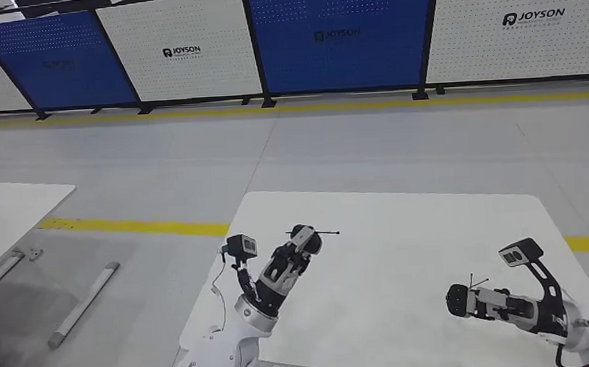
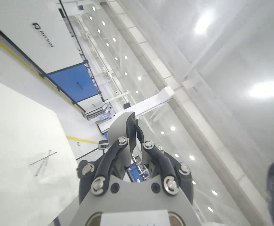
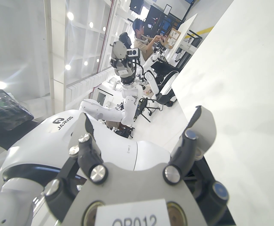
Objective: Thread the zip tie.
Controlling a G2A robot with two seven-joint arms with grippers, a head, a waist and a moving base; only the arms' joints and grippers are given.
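**Hazard: threading cannot start cleanly, because neither tool is seen to hold the tie.**

The grey-bodied left gripper (image 2: 134, 123) with black ribbed pads stands raised, its fingers pressed together with nothing visible between them. The matching grey right gripper (image 3: 143, 116) is spread wide and holds nothing. A thin dark strip, judged to be the zip tie (image 2: 42, 158), lies flat on the white matt table (image 2: 23, 119), apart from the left gripper. Likely faults: a thin flat strip on a smooth top offers little to pinch, so the pads may skid over it or push it away. A grasp too far from the tip would leave a limp tail that misses the head slot — and a twisted strip would not feed through.
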